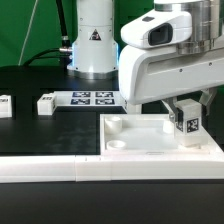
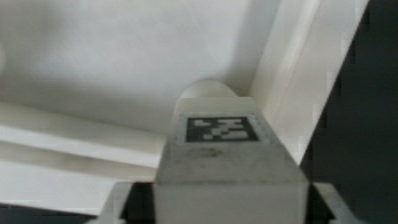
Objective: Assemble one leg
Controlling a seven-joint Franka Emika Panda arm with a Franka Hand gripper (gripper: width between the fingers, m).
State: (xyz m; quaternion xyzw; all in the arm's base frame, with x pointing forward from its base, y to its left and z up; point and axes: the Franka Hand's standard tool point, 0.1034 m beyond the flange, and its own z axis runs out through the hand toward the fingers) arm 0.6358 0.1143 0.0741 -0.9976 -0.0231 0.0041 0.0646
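Observation:
My gripper [image 1: 186, 112] is shut on a leg [image 1: 187, 124], a short white post with a black-and-white marker on its side. It holds the leg upright over the corner of the large white square tray [image 1: 150, 150] at the exterior view's right, its lower end at or just above the tray. In the wrist view the leg [image 2: 222, 145] fills the middle between my fingers, its rounded tip pointing at the tray's corner wall [image 2: 267, 60]. Two more legs [image 1: 46, 103] [image 1: 4, 106] lie on the black table at the exterior view's left.
The marker board [image 1: 95, 99] lies flat behind the tray, near the arm's white base [image 1: 93, 45]. A white strip [image 1: 60, 170] runs along the table's front edge. The arm's bulky white wrist hangs over the tray's right side.

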